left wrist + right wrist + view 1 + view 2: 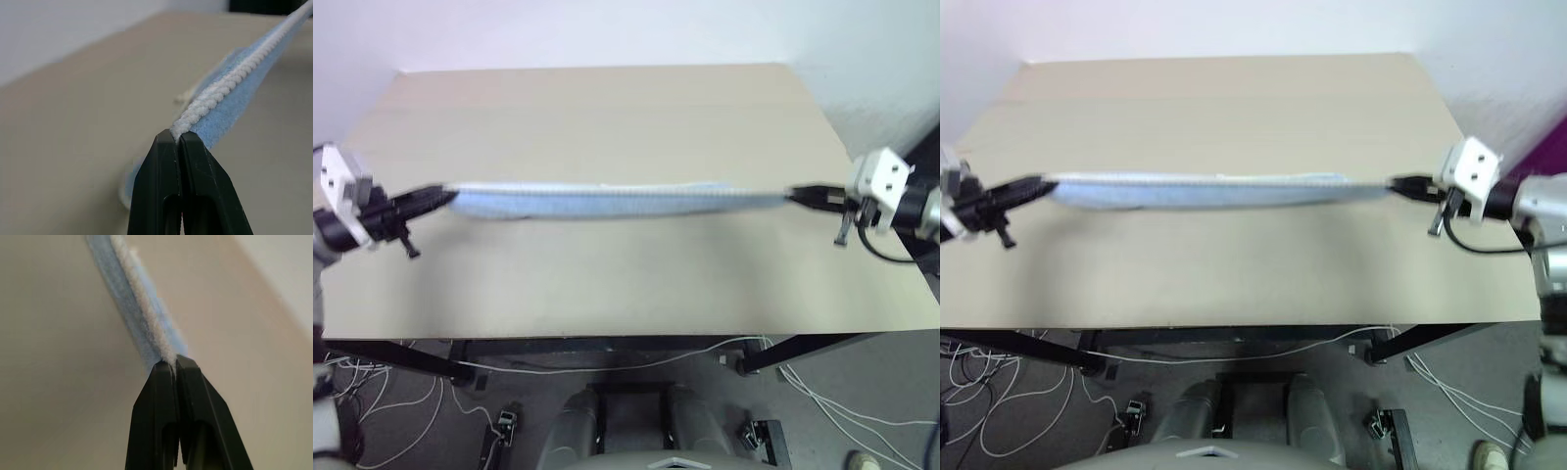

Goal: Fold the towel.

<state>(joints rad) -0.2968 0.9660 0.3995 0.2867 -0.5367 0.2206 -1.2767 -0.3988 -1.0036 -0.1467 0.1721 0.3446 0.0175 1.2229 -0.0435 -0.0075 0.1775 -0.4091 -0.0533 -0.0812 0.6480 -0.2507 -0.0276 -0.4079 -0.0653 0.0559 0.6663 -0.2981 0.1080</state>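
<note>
The light-blue towel (pixel 607 202) hangs stretched in a long narrow band above the middle of the beige table (pixel 607 108), its whitish stitched edge uppermost. My left gripper (pixel 447 196) is shut on the towel's left end, and my right gripper (pixel 790 196) is shut on its right end. In the left wrist view the black fingers (pixel 195 186) pinch the corded white edging of the towel (pixel 234 93). The right wrist view shows the fingers (pixel 195 401) clamped on the towel's (pixel 132 298) corner, with the cloth running away from them over the table.
The table's front edge (pixel 607 335) runs across below the towel, with black legs and white cables (pixel 803 387) on the grey floor beneath. A white wall stands behind the table's far edge.
</note>
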